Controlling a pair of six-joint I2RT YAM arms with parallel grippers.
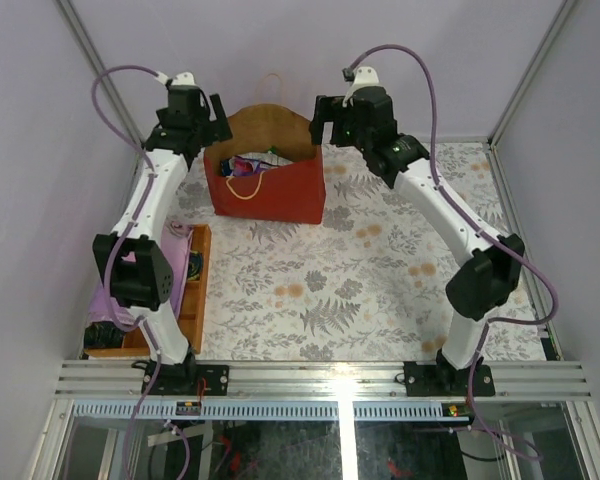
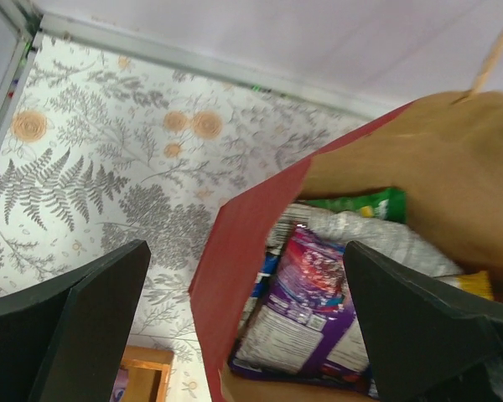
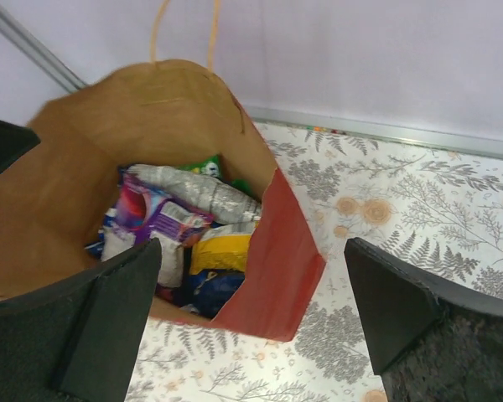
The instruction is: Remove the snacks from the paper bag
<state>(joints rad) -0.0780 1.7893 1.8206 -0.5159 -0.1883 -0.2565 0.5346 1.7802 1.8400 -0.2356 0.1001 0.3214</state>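
Note:
The paper bag [image 1: 280, 195], red outside and brown inside, stands open at the back of the table. Snacks fill it: a purple packet [image 2: 314, 293], a green one [image 2: 365, 203] and a silvery one [image 2: 377, 234]. The right wrist view also shows a yellow packet [image 3: 222, 251] above a blue one [image 3: 210, 289]. My left gripper [image 2: 245, 251] hovers open above the bag's left rim, one finger over the table and the other over the snacks. Over the bag's right corner my right gripper [image 3: 251, 247] is open too. Neither holds anything.
A wooden tray [image 1: 195, 290] lies along the left edge under the left arm, with a flat pink-purple item [image 1: 105, 300] in it. A tan cord handle [image 1: 245, 190] hangs over the bag's front. Metal frame posts [image 1: 525, 75] stand at the back corners.

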